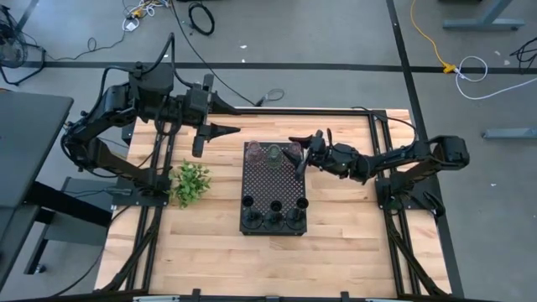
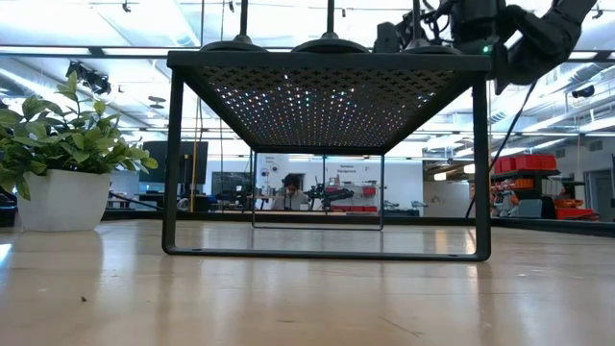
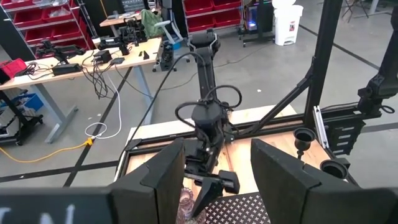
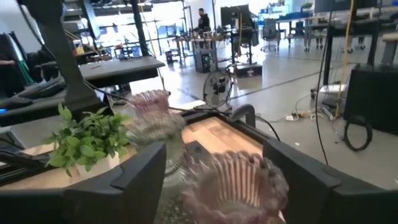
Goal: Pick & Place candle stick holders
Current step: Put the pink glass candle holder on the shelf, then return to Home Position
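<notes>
A black perforated tray (image 1: 273, 180) stands on legs at the table's middle. Three tinted glass cups (image 1: 274, 152) stand in a row at its far end. Three black stick holders (image 1: 274, 207) stand on disc bases at its near end. My right gripper (image 1: 304, 153) is open at the row's right end, its fingers on either side of the pinkish cup (image 4: 235, 180). A second cup (image 4: 152, 115) stands beyond it. My left gripper (image 1: 228, 130) is open and empty, raised over the table left of the tray's far end, and also shows in its wrist view (image 3: 216, 157). My right gripper comes level from the table's right, one finger (image 4: 283, 171) close beside the pinkish cup's ribbed rim (image 4: 273, 180) and the other apart from the cup. I cannot tell whether any finger touches it. The cup stands upright on the tray.
A green leafy plant (image 1: 191, 183) in a white pot (image 2: 62, 197) stands left of the tray. The low view looks under the tray (image 2: 327, 62) between its legs. The bare wooden table top (image 1: 352, 243) lies near and right of the tray.
</notes>
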`<action>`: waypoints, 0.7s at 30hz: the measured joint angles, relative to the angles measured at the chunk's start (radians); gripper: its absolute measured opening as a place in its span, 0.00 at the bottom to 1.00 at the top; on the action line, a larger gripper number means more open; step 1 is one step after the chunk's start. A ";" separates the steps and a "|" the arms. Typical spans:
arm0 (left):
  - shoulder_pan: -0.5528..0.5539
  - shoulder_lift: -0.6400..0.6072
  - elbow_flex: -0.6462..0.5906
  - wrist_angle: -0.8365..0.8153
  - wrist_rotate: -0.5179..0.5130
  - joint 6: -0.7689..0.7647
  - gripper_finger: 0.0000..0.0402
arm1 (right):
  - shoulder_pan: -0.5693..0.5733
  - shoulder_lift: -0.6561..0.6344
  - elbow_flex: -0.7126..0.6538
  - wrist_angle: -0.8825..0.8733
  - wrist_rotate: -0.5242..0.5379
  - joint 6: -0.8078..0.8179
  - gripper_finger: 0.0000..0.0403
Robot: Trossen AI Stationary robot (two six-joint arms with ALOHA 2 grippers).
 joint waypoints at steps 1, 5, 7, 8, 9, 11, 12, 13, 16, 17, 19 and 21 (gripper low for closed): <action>0.000 0.000 0.000 0.000 0.000 0.000 0.46 | 0.004 -0.011 0.000 -0.002 0.000 -0.011 0.67; 0.000 -0.002 0.000 0.000 0.000 0.001 0.46 | 0.031 -0.084 0.000 -0.004 0.000 -0.043 0.70; 0.000 -0.003 0.000 0.000 0.000 0.003 0.46 | 0.048 -0.131 0.000 -0.009 -0.008 -0.049 0.71; 0.000 -0.003 0.000 0.000 -0.001 0.016 0.46 | 0.056 -0.157 0.000 -0.015 -0.022 -0.059 0.71; 0.000 -0.003 0.000 -0.002 -0.008 0.035 0.46 | 0.065 -0.184 0.000 -0.017 -0.040 -0.067 0.71; 0.000 -0.003 0.000 -0.007 -0.040 0.071 0.46 | 0.082 -0.242 0.000 -0.025 -0.077 -0.079 0.71; 0.000 -0.003 0.000 -0.010 -0.062 0.078 0.46 | 0.092 -0.275 0.000 -0.033 -0.092 -0.084 0.71; 0.000 -0.003 0.000 -0.020 -0.085 0.079 0.46 | 0.103 -0.311 0.000 -0.044 -0.102 -0.086 0.71; 0.000 -0.004 0.000 -0.067 -0.166 0.079 0.46 | 0.138 -0.425 0.000 -0.129 -0.103 -0.090 0.71; 0.000 -0.011 -0.002 -0.093 -0.197 0.079 0.46 | 0.147 -0.465 0.000 -0.167 -0.103 -0.089 0.71; 0.000 -0.026 -0.001 -0.156 -0.224 0.074 0.46 | 0.165 -0.544 0.000 -0.250 -0.103 -0.085 0.71; 0.000 -0.051 -0.001 -0.214 -0.186 0.064 0.46 | 0.183 -0.616 0.000 -0.340 -0.103 -0.086 0.71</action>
